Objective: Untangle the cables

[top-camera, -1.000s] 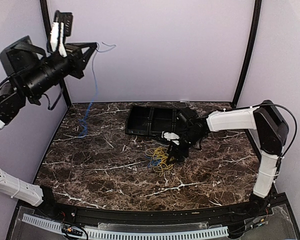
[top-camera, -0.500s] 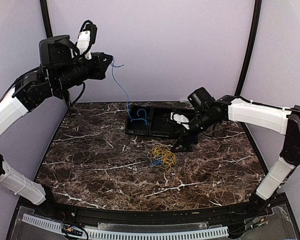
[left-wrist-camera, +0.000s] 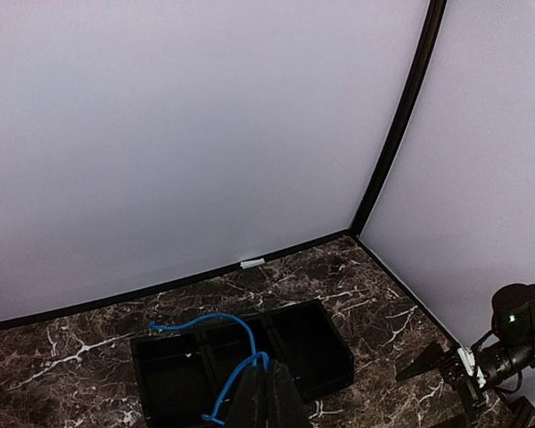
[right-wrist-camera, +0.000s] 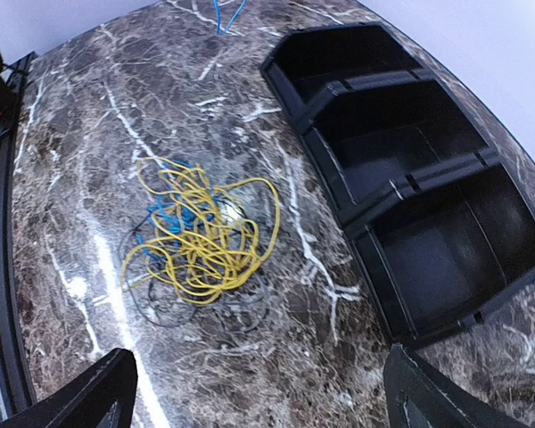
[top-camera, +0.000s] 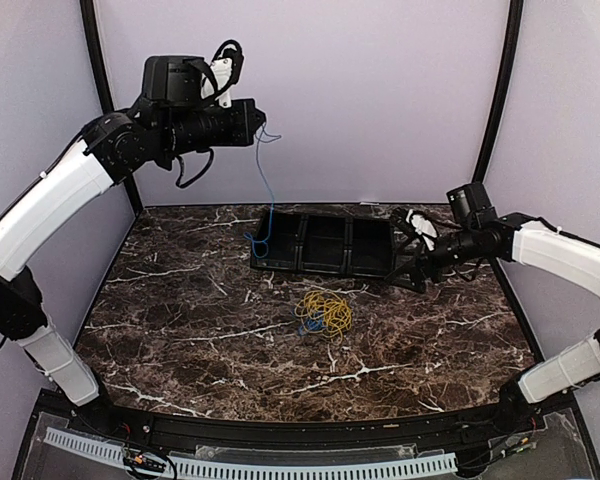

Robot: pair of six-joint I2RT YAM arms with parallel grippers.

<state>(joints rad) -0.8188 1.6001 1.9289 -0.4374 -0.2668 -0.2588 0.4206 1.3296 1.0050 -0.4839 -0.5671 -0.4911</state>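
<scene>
We see thin blue cable [top-camera: 266, 190] dangling from the clamped left gripper [top-camera: 259, 128], raised upper left. Right gripper [top-camera: 412, 265] gapes, mid-right.

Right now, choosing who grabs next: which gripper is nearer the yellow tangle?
Right. The right gripper hangs low by the tray's right end, right of the tangle. The left gripper is high above the tray's left end, holding a blue cable.
</scene>
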